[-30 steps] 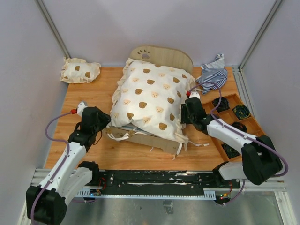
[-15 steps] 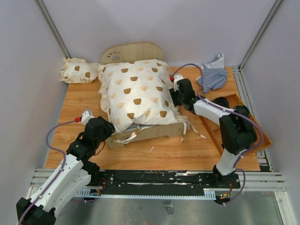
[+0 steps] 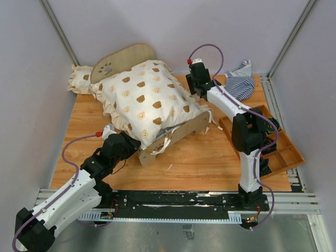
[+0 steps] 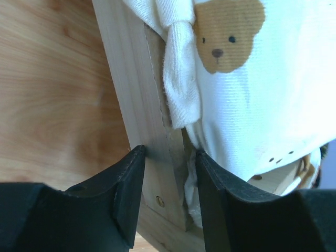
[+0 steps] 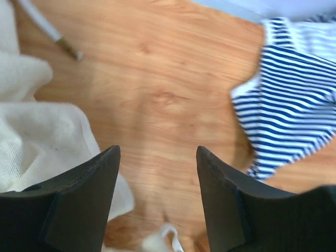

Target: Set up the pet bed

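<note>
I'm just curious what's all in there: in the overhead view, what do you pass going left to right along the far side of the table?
small bear-print cushion → pet bed carrying its big bear-print cushion → right gripper → blue-and-white striped cloth

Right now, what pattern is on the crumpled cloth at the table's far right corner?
The crumpled cloth has navy-and-white stripes; the right wrist view shows it best.

The bed (image 3: 181, 128) has swung round, its head end now toward the far-left corner. The right gripper (image 5: 157, 160) has seemingly let go and pulled away, jaws wide.
</note>
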`<state>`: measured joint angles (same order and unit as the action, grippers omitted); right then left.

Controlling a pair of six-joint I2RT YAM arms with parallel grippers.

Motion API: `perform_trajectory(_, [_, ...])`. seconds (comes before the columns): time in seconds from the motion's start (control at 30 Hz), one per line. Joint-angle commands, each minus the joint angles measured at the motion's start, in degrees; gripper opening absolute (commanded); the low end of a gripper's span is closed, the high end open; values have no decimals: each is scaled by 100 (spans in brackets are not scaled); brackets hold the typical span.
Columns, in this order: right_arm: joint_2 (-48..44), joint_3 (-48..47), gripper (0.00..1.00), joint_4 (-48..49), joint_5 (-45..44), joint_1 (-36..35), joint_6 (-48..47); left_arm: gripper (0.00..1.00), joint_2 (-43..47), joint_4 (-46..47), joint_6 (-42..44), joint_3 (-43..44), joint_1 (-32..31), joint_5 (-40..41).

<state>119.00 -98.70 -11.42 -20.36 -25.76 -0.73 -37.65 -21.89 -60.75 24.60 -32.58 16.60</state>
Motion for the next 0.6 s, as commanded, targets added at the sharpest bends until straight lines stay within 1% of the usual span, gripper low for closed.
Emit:
perform_trajectory(0.0, [-409, -1124, 60, -2469, -1073, 382, 1365, 47, -315, 1322, -406, -143, -395, -597])
perform_trajectory(0.07, [-969, -883, 59, -3008, -1029, 397, 1871, 47, -716, 1503, -411, 49, -693, -474])
perform_trajectory(0.13, [-1622, -224, 58, -3189, -800, 394, 2373, 47, -1121, 1631, -390, 357, -1091, -229])
perform_trajectory(0.2, [-2352, 562, 57, -3148, -304, 396, 2831, 47, -1474, 1808, -382, 582, -1501, 137])
perform_trajectory(0.27, [-3056, 1530, 56, -2865, 117, 388, 3037, 47, -1828, 2012, -367, 764, -1828, 408])
perform_trajectory(0.3, [-3389, 1851, 55, -2712, 292, 386, 3053, 47, -2034, 2178, -342, 856, -1959, 511])
perform_trajectory(0.4, [-4318, 2607, 54, -2359, 823, 374, 2775, 47, -2876, 2617, -86, 1214, -2213, 596])
perform_trajectory(0.47, [-4863, 3081, 54, -2071, 1487, 371, 2061, 48, -3322, 2748, 213, 1552, -2311, 625])
perform_trajectory(0.5, [-5135, 3351, 53, -1923, 1856, 369, 1815, 49, -3478, 2754, 373, 1705, -2320, 594])
perform_trajectory(0.57, [-5663, 3871, 52, -1578, 2698, 350, 1448, 51, -3607, 2345, 644, 2058, -2328, 603])
